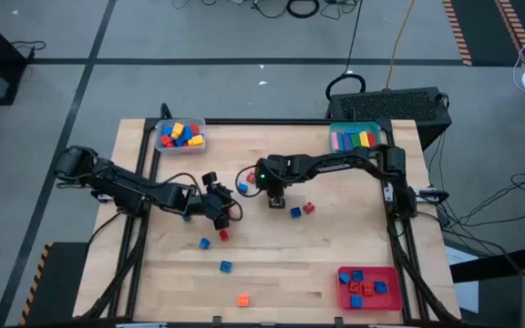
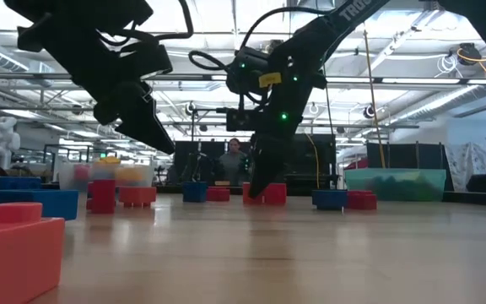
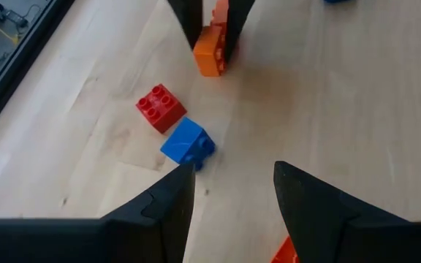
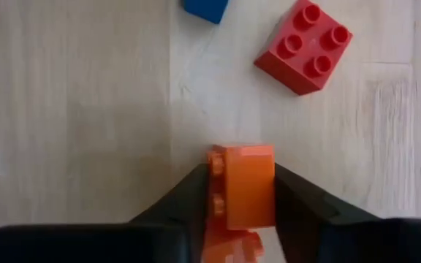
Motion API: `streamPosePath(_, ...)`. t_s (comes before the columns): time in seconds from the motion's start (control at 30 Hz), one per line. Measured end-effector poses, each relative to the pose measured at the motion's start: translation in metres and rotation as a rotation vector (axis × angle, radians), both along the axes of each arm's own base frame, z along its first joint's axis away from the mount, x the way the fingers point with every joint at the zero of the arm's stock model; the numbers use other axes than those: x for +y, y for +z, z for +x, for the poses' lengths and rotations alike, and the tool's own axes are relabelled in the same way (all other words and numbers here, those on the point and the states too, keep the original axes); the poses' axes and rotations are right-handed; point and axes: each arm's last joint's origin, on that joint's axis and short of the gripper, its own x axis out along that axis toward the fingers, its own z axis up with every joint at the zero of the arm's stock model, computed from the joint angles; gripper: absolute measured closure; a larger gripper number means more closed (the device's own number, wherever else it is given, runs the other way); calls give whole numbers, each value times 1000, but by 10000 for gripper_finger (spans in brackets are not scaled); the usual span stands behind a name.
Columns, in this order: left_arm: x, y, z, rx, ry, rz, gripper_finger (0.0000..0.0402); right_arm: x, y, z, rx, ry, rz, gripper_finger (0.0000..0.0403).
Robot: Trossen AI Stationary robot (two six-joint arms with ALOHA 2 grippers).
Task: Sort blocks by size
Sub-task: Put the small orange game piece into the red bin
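My right gripper [image 1: 275,199] stands near the table's middle, pointing steeply down and shut on an orange block [image 4: 243,191]. Just past it lie a red block [image 4: 303,45] and a blue block [image 4: 205,9]. My left gripper [image 1: 219,208] hovers open to the left of it, above the table, with nothing between its fingers [image 3: 167,197]; it faces the orange block [image 3: 210,51]. More loose blocks lie toward the near edge: red [image 1: 223,235], blue [image 1: 204,243], blue [image 1: 225,266] and orange [image 1: 242,300]. My right gripper pinches the orange block between its two fingers, one on the studded side [image 4: 215,183] and one on the opposite side. The fingers come from above, slanting down. The block lies on its side, studs sideways, its lower end at the table top [image 2: 268,194]; whether it rests there I cannot tell.
A clear tray [image 1: 180,135] with mixed blocks stands at the far left, a teal tray [image 1: 354,138] with long blocks at the far right, a red tray [image 1: 368,287] with small blocks at the near right. Another blue block [image 1: 241,187] lies between the two grippers.
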Motion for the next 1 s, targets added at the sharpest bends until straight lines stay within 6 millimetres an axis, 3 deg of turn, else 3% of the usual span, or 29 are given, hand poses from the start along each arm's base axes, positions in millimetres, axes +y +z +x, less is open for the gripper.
streamPosePath(0.07,1,0,0,0,6,0,212,0,0,0,-1,1,1,327)
streamPosePath(0.17,3,0,0,0,11,0,212,5,3,-1,-2,-13,12,332)
streamPosePath(0.37,3,0,0,5,11,1,212,31,35,-12,-9,-57,59,332)
streamPosePath(0.57,0,-1,-1,7,4,-3,212,84,77,-39,9,-75,125,332)
streamPosePath(1.0,-5,2,2,-41,-16,-14,212,209,135,-137,150,-220,333,329)
